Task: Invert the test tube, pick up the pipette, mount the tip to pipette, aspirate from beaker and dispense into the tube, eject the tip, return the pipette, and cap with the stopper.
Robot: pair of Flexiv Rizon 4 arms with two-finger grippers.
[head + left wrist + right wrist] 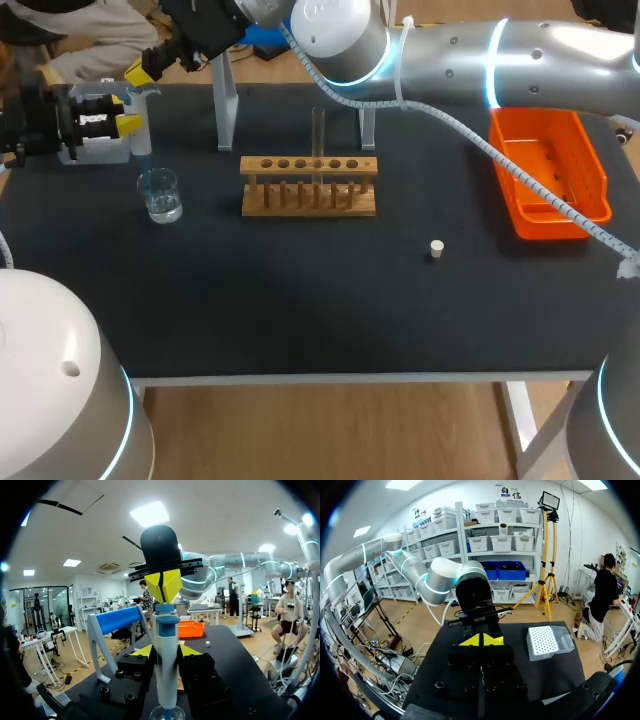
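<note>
Left gripper [166, 651] is clamped on the pipette [166, 672], holding it upright over the beaker [160, 195]. Right gripper [163, 586] has its fingers together, on top of the pipette. The test tube [318, 135] stands in the rack [308, 186].

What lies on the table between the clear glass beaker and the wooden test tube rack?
Nothing: in the head view the black table between the clear glass beaker and the wooden test tube rack is bare.

Bright even light from ceiling panels [151, 513], white glare on right arm [545, 55], faint soft shadows on black table [300, 300]
</note>
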